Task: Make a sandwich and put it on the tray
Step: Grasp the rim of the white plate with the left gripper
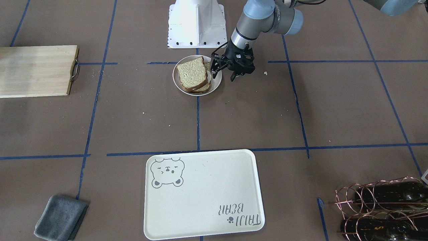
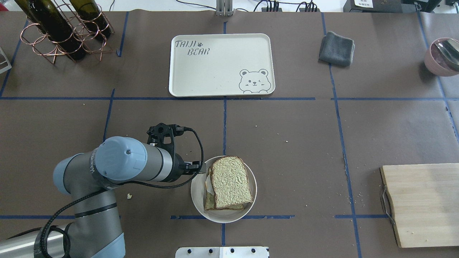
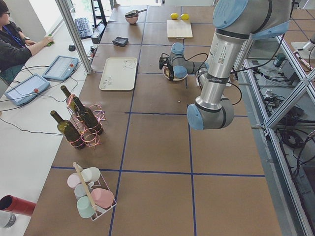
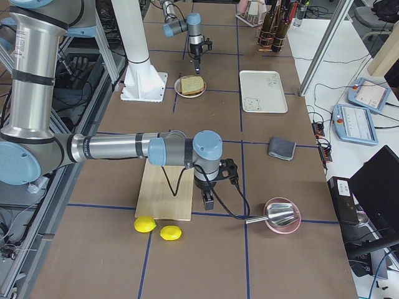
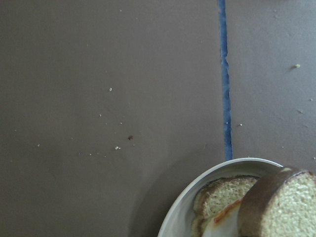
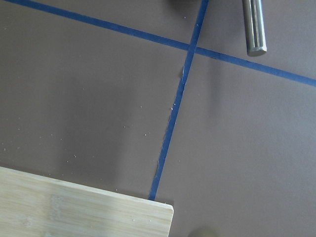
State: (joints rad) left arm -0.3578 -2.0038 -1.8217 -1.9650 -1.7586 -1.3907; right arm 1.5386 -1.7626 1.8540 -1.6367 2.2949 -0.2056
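Bright, even light falls from above across the brown counter (image 2: 287,150), flat and diffuse. Shadows stay soft: there's a faint smudge beside the dish (image 5: 197,197) in the left wrist view and a pale grey patch above the cutting board (image 6: 74,212) in the right. The white robot base (image 1: 195,23) is blown out, nearly featureless. The sandwich (image 5: 279,207) goes soft at the frame corner. A glint runs down the steel handle (image 6: 254,24). Both side views bow the tape lines outward.

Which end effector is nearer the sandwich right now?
Left. The left end effector hangs at the dish rim beside the sandwich; the right end effector is far off by the cutting board.
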